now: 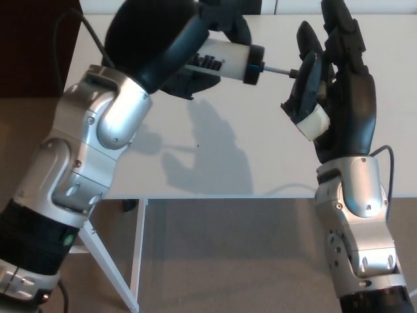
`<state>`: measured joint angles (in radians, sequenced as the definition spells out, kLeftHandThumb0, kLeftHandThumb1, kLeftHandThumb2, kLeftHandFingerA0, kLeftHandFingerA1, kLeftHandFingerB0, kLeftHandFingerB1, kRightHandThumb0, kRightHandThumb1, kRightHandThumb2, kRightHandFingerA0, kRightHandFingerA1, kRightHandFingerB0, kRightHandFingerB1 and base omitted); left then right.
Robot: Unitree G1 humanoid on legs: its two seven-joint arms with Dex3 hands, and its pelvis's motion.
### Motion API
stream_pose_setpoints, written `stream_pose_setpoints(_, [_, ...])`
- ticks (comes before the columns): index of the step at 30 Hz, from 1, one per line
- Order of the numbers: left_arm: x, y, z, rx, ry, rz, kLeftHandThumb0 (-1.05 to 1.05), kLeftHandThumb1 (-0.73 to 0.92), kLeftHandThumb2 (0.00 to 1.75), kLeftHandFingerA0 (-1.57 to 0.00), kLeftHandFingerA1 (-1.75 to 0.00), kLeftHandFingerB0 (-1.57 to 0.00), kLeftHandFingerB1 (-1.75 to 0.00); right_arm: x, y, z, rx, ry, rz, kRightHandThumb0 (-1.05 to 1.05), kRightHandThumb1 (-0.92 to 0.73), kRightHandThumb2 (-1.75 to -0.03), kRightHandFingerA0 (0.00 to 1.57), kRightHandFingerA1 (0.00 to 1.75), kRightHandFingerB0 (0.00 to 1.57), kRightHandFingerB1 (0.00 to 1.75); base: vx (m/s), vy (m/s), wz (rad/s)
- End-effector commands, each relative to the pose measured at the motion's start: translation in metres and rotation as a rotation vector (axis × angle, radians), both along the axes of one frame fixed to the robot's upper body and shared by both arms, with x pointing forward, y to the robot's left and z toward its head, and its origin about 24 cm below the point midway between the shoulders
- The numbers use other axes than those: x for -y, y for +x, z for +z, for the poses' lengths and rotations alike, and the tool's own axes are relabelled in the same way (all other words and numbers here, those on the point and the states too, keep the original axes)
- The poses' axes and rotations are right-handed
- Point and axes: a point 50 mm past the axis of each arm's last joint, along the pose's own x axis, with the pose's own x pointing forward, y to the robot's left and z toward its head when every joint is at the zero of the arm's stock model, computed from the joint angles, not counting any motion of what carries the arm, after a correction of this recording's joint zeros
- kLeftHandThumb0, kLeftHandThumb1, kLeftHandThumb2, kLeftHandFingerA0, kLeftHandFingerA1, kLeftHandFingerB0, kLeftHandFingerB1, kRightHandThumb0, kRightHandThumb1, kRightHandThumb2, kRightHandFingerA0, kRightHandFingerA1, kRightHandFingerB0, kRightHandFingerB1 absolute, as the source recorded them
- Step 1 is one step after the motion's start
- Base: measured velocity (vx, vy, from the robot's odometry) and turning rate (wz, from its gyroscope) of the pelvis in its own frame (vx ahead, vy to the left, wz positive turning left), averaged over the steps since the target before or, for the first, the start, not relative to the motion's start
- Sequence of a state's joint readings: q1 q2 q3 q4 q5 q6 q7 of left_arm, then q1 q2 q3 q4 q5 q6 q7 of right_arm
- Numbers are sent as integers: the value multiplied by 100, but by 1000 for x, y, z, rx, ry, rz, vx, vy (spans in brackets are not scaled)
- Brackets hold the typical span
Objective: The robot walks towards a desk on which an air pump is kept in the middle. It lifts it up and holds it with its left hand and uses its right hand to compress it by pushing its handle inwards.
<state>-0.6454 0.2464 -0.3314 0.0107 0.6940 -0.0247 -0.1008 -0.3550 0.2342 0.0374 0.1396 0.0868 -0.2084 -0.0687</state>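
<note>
We look down on a white desk (215, 163) with a smooth, matte top that fills most of the view. Soft dark shadows (202, 153) lie across its middle. Below its front edge we see a white slanted leg (111, 267) and an upright white leg (139, 248). The floor (234, 261) beneath is grey-brown carpet. At the upper left, a dark reddish-brown area (32, 45) sits beyond the desk.
</note>
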Motion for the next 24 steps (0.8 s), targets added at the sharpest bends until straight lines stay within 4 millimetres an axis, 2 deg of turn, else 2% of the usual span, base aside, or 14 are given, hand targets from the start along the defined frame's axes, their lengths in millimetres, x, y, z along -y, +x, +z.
stream_pose_setpoints(1, [12, 0, 6, 24, 23, 4, -20, 69, 63, -87, -143, -78, -68, -12, 2, 5, 42, 51, 58, -70, -92, -72, 0, 11, 0, 18, 0, 0, 0])
stream_pose_setpoints(2, [12, 0, 6, 25, 24, 8, -20, 69, 63, -87, -143, -78, -68, -12, 3, 5, 41, 53, 58, -70, -92, -72, 0, 11, 0, 18, 0, 0, 0])
stream_pose_setpoints(3, [13, 0, 7, 26, 27, 8, -18, 68, 62, -86, -144, -80, -71, -12, 4, 5, 41, 56, 56, -78, -83, -114, 0, 15, 0, 17, 0, 0, 0])
stream_pose_setpoints(4, [13, 0, 8, 26, 29, 7, -18, 68, 62, -86, -144, -80, -71, -12, 4, 5, 41, 58, 55, -78, -83, -114, 0, 15, 0, 17, 0, 0, 0])
stream_pose_setpoints(5, [13, 1, 8, 23, 29, 4, -20, 68, 61, -89, -127, -80, -65, -12, 4, 5, 41, 64, 49, -82, -85, -114, 0, 13, 0, 14, 0, 0, 0])
stream_pose_setpoints(6, [13, 2, 8, 21, 29, 3, -20, 68, 61, -89, -127, -80, -65, -12, 5, 6, 41, 68, 45, -82, -85, -114, 0, 13, 0, 14, 0, 0, 0])
stream_pose_setpoints(7, [13, 2, 8, 16, 30, 3, -19, 68, 60, -92, -114, -78, -62, -12, 5, 6, 40, 75, 43, -80, -84, -114, 0, 14, 0, 15, 0, 0, 0])
stream_pose_setpoints(9, [14, 3, 9, 12, 30, 3, -19, 68, 60, -92, -114, -78, -62, -12, 5, 6, 40, 78, 46, -80, -84, -114, 0, 14, 0, 15, 0, 0, 0])
stream_pose_setpoints(10, [14, 3, 9, 10, 35, 7, -20, 67, 59, -96, -90, -77, -57, -11, 6, 6, 38, 75, 43, -82, -85, -114, 0, 13, 0, 14, 0, 0, 0])
stream_pose_setpoints(17, [17, 7, 11, -6, 57, 30, -24, 68, 60, -95, -76, -76, -53, -9, 8, 6, 32, 85, 36, -76, -82, -114, 0, 17, 0, 19, 0, 0, 0])
stream_pose_setpoints(21, [19, 8, 11, -19, 57, 36, -24, 68, 59, -96, -85, -77, -54, -6, 10, 5, 22, 95, 34, -78, -82, -115, 0, 16, 0, 17, 0, 0, 0])
stream_pose_setpoints(22, [19, 8, 10, -19, 51, 35, -19, 64, 59, -94, -105, -78, -57, -6, 9, 4, 19, 91, 33, -79, -83, -115, 0, 15, 0, 16, 0, 0, 0])
stream_pose_setpoints(23, [18, 8, 9, -19, 46, 34, -19, 64, 59, -94, -105, -78, -57, -6, 9, 3, 19, 89, 32, -79, -83, -115, 0, 15, 0, 16, 0, 0, 0])
stream_pose_setpoints(24, [17, 8, 8, -14, 43, 35, -16, 57, 60, -83, -136, -82, -66, -6, 9, 3, 22, 87, 32, -76, -76, -96, 0, 10, 0, 14, 0, 0, 0])
